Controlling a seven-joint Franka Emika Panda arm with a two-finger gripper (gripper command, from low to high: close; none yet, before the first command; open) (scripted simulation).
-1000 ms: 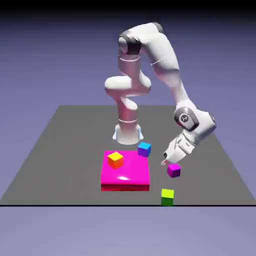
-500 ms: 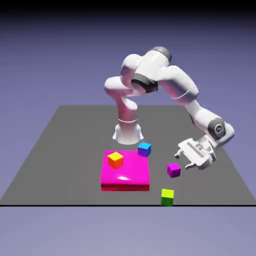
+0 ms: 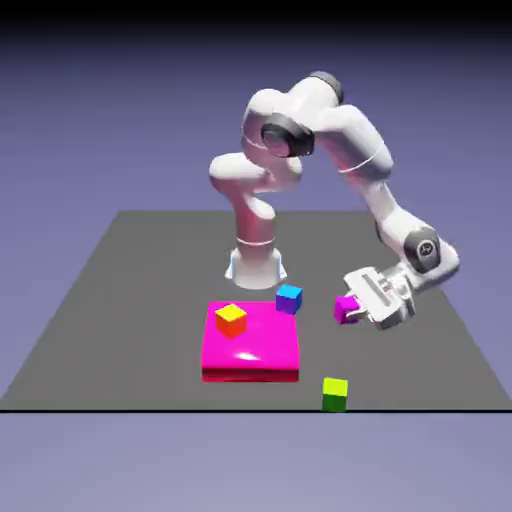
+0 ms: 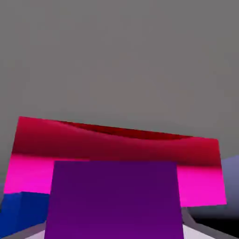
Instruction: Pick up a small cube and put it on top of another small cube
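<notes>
**Carrying the grasped cube to a partner cube**

Holding small magenta-purple cube point(image 3: 347, 307) in clamped tool point(image 3: 352, 308), lifted off counter point(image 3: 120, 290). Nearest partner: blue cube point(image 3: 289, 298) at 9 o'clock. Keep level, centre above, lower squarely before release; avoid pink slab point(image 3: 262, 352).

The small magenta-purple cube point(image 3: 346, 307) is hanging clear above the tabletop point(image 3: 120, 300), just right of the blue cube point(image 3: 289, 298).
</notes>
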